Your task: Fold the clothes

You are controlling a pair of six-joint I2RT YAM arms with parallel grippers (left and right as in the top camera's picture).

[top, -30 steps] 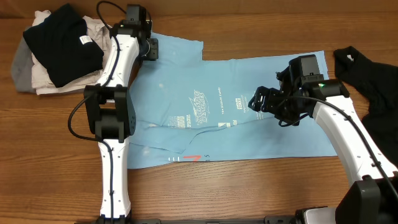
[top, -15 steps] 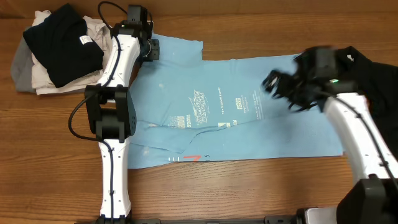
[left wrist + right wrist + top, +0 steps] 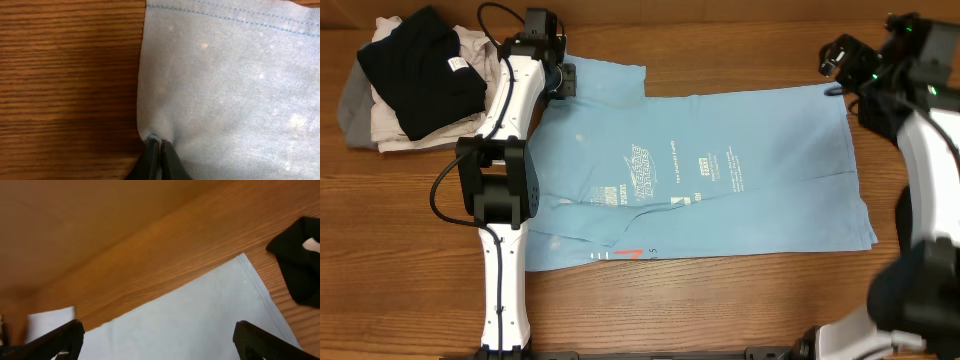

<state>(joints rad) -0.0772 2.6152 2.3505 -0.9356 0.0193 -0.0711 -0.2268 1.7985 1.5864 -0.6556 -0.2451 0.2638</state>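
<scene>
**Left gripper clamps the T-shirt's edge; right gripper gapes wide**

Here's the left gripper (image 3: 159,149), down at the far left of the T-shirt (image 3: 720,190), and its jaws are clenched tight. The wrist view shows them nipping the very edge of the blue cloth, right where it meets the bare table (image 3: 410,250), with a small pucker at the pinch.

Over to the right gripper (image 3: 157,330). It is spread fully apart, holding nothing and touching nothing, up above the shirt's far right corner. Just beside that corner lies a black cloth (image 3: 300,265) on the wood.

The T-shirt itself lies spread across the middle of the table, white lettering up, with a red mark (image 3: 632,255) near the front hem.

At the far left sits a pile (image 3: 365,125) of pale garments, with a black shirt (image 3: 420,75) on top, apart from the blue one.
</scene>
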